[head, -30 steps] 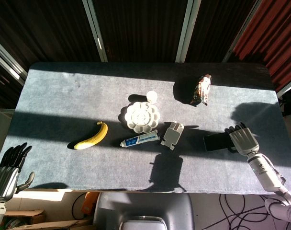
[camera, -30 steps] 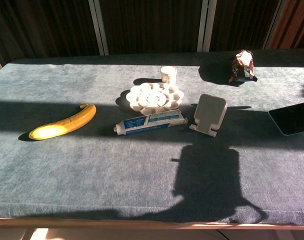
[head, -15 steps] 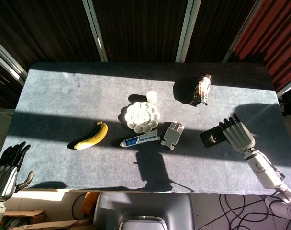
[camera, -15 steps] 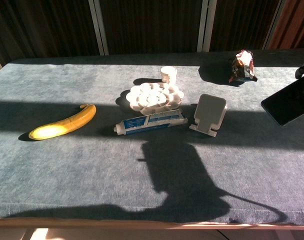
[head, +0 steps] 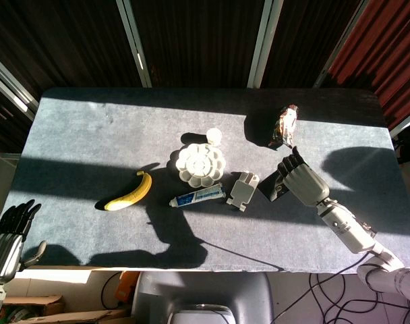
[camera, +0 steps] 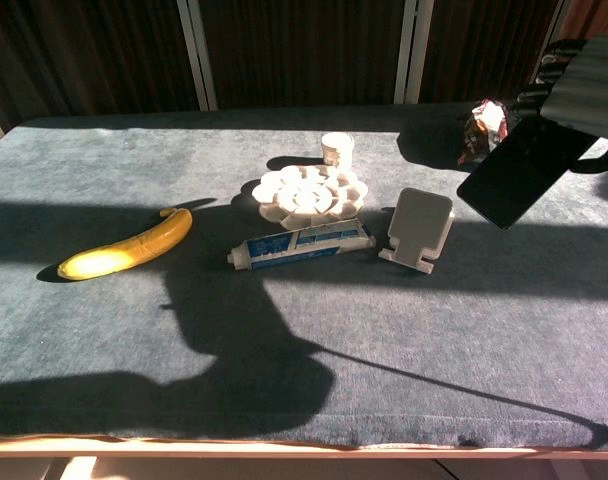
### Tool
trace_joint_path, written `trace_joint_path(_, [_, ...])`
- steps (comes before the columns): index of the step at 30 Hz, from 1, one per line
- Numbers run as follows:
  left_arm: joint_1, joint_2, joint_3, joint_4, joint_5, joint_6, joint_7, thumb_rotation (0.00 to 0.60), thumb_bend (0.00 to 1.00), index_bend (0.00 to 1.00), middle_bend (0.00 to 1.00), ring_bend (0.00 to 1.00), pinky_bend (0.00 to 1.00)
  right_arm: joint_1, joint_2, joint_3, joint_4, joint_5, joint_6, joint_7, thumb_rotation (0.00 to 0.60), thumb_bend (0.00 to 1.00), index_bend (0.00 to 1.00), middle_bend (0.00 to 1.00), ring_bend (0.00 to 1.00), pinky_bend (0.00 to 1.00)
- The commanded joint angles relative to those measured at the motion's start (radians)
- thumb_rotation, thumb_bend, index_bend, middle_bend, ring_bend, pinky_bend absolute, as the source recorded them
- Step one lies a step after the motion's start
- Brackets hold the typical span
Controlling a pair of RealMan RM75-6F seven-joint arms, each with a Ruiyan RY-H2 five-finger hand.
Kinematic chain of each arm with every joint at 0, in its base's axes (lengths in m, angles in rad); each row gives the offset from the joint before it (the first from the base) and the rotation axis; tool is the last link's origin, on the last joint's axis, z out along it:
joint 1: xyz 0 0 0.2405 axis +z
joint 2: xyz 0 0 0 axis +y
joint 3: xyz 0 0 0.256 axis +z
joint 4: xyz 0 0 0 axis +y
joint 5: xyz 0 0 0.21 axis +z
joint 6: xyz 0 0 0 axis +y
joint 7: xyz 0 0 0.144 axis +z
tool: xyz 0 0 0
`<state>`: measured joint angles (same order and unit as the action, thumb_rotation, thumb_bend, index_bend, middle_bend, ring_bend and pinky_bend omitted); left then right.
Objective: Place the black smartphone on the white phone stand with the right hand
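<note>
My right hand (head: 301, 180) (camera: 584, 85) holds the black smartphone (camera: 522, 170) (head: 272, 186) tilted in the air, just right of the white phone stand (head: 242, 190) (camera: 418, 229). The stand sits on the blue-grey table with nothing on it. In the chest view the phone's lower corner hangs a short way above and to the right of the stand. My left hand (head: 7, 236) hangs off the table's near left corner, fingers apart and holding nothing.
A toothpaste tube (head: 197, 196) lies just left of the stand, with a white flower-shaped dish (head: 200, 164) and small white cup (head: 214, 136) behind it. A banana (head: 129, 192) lies further left. A crumpled snack packet (head: 284, 127) stands behind the right hand.
The right hand has lifted the phone and carried it left, from the table's right side to just beside the stand. The arm's shadow has swept left across the table.
</note>
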<state>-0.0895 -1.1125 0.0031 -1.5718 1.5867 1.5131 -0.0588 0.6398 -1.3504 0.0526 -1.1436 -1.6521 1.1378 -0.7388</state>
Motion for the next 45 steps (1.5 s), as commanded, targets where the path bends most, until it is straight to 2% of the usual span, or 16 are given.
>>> trace_joint_path(1, [0.003,0.004,-0.001,0.002,0.001,0.007,-0.011,0.600,0.38,0.00,0.00,0.00,0.00,0.047,-0.017,0.020,-0.037,0.004,-0.054,-0.042,0.600,0.37,1.00,0.73,0.49,0.33])
trace_joint_path(14, [0.010,0.015,-0.003,0.016,-0.001,0.017,-0.051,0.600,0.38,0.00,0.00,0.00,0.00,0.117,-0.081,0.024,-0.030,-0.016,-0.102,-0.020,0.600,0.34,1.00,0.73,0.51,0.33])
trace_joint_path(33, [0.000,0.010,-0.005,0.015,-0.009,-0.008,-0.035,0.600,0.38,0.00,0.00,0.00,0.00,0.152,-0.059,0.002,-0.012,-0.052,-0.103,0.056,0.600,0.33,1.00,0.77,0.57,0.35])
trace_joint_path(45, [-0.010,0.008,-0.005,0.013,-0.018,-0.030,-0.025,0.600,0.38,0.00,0.00,0.00,0.00,0.167,-0.061,-0.013,0.036,-0.104,-0.064,0.033,0.600,0.32,1.00,0.79,0.59,0.36])
